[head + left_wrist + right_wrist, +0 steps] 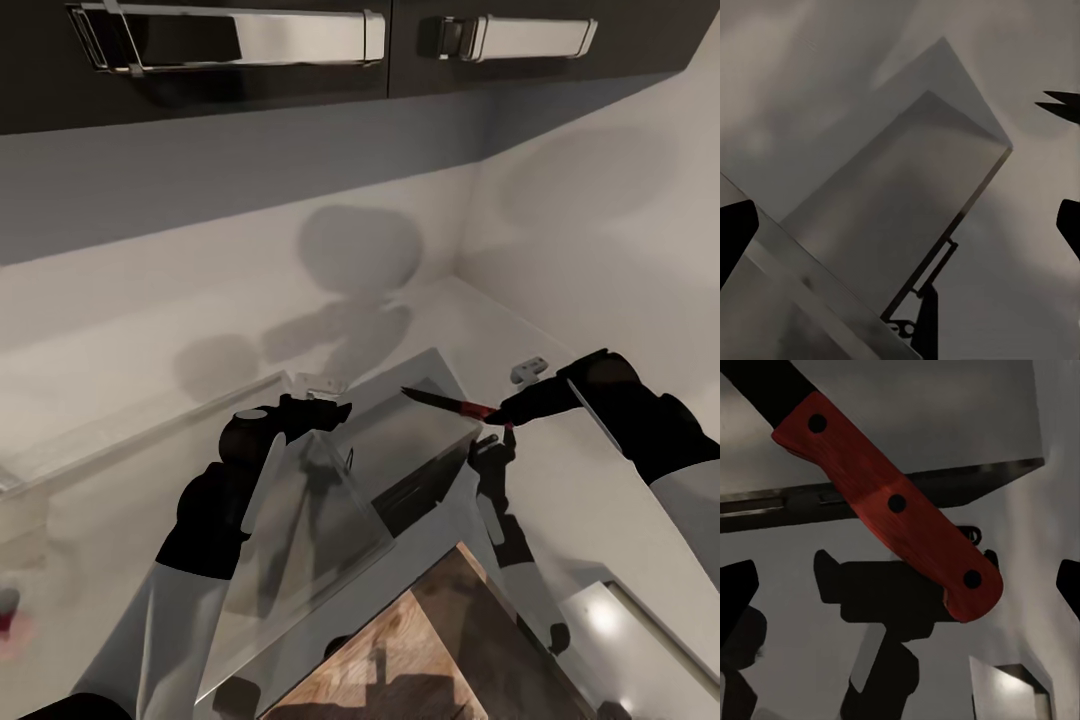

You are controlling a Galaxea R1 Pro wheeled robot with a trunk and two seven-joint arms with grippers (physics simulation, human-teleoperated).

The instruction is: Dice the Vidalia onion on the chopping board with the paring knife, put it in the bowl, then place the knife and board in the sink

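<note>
The paring knife (450, 403) hangs in the air, its dark blade pointing left and its red handle at my right gripper (505, 415). In the right wrist view the riveted red handle (892, 502) runs diagonally between the spread fingertips (736, 592), neither touching it. My left gripper (325, 405) is open and holds nothing, and its fingertips (735, 232) sit wide apart. The brown chopping board (430, 650) pokes up at the bottom of the head view. Tilted steel-grey panels (330, 500) overlap below both grippers; I cannot tell if they are the sink. The onion and the bowl are out of view.
Dark upper cabinets with chrome handles (230, 40) hang above a pale wall corner (465, 230). A shiny steel surface (620, 620) shows at the bottom right. A small pinkish-red blur (8, 625) sits at the left edge; what it is I cannot tell.
</note>
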